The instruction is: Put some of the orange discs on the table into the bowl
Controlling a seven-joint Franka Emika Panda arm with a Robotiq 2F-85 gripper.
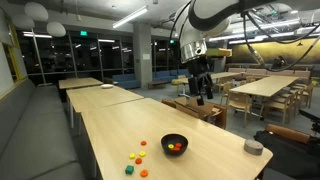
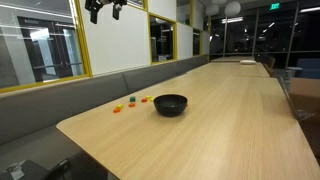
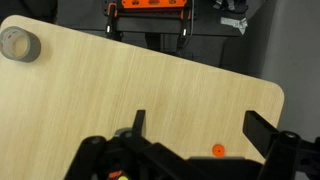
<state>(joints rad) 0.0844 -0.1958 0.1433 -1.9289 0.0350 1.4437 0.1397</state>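
The black bowl [image 1: 174, 143] [image 2: 170, 104] stands on the light-wood table [image 1: 110, 120] [image 2: 230, 120], with something orange inside it. Several orange discs [image 1: 141, 153] [image 2: 117, 108] lie on the table beside the bowl, among two yellow pieces [image 1: 130, 158] and a green piece [image 1: 129, 170]. My gripper [image 1: 198, 90] [image 2: 105, 8] [image 3: 200, 128] hangs high above the table, well away from the bowl, open and empty. In the wrist view a single orange disc [image 3: 218, 151] shows far below between the fingers; the bowl is hidden there.
A small grey round object [image 1: 253, 147] [image 3: 20, 45] sits on the table near its edge. More tables and chairs [image 1: 262, 92] stand behind. A padded bench [image 2: 60, 100] runs along the table's window side. The table's rounded corner [image 3: 275, 95] shows in the wrist view.
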